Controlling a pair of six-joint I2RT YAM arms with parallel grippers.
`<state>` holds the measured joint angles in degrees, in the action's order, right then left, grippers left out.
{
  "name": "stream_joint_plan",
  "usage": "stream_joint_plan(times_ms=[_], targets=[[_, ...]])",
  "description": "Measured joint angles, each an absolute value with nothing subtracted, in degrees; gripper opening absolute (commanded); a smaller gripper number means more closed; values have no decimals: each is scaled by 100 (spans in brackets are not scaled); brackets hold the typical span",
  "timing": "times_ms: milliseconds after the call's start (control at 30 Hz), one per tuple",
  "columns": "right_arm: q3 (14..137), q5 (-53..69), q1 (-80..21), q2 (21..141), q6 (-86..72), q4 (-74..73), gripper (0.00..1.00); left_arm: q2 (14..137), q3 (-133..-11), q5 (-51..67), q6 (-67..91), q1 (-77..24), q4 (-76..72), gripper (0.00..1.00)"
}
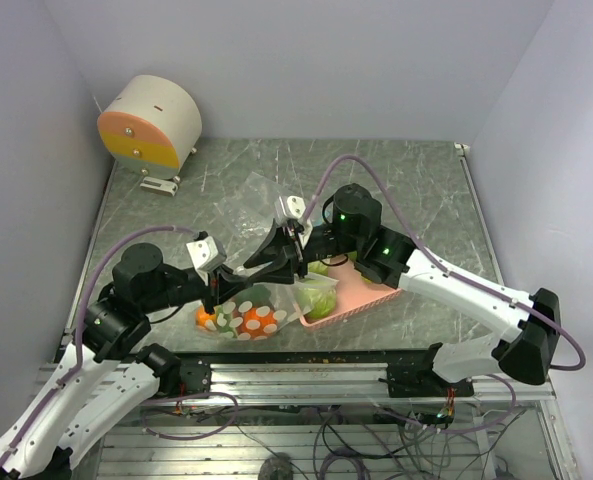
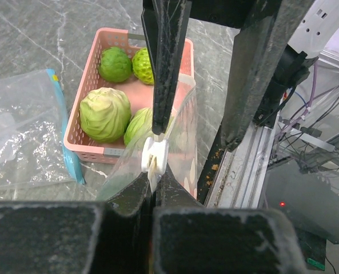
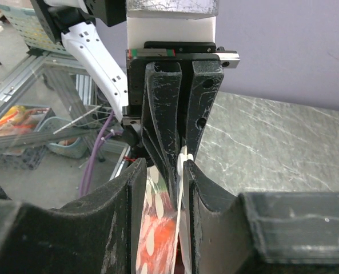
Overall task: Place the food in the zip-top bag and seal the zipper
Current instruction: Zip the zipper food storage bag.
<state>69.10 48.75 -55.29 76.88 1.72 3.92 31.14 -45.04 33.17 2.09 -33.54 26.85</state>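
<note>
As both jaws pinch zip-top bag (image 2: pixel 183 137), food (image 1: pixel 263 320) inside

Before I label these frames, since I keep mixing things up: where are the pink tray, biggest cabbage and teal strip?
pink tray (image 2: pixel 89 153): left wrist view, near wall.
biggest cabbage (image 2: pixel 105 114): left wrist view, its middle.
teal strip (image 2: pixel 72 162): left wrist view, lower end.

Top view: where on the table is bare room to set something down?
Bare: far right of the table, behind the tray; far edge right of the drum. Crowded: near middle, where left gripper and right gripper pinch the bag beside the tray.
</note>
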Motion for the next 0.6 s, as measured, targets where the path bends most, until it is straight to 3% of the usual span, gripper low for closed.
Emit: stream_joint_plan(times_ms=[400,600], targets=[[7017,4954,-5524,7983,-185,661,32,3037,-4482,3271,211,-3354,2685,7],[7039,4840,-5524,8042,-301,698,39,3037,-4482,3271,211,-3354,2683,7]])
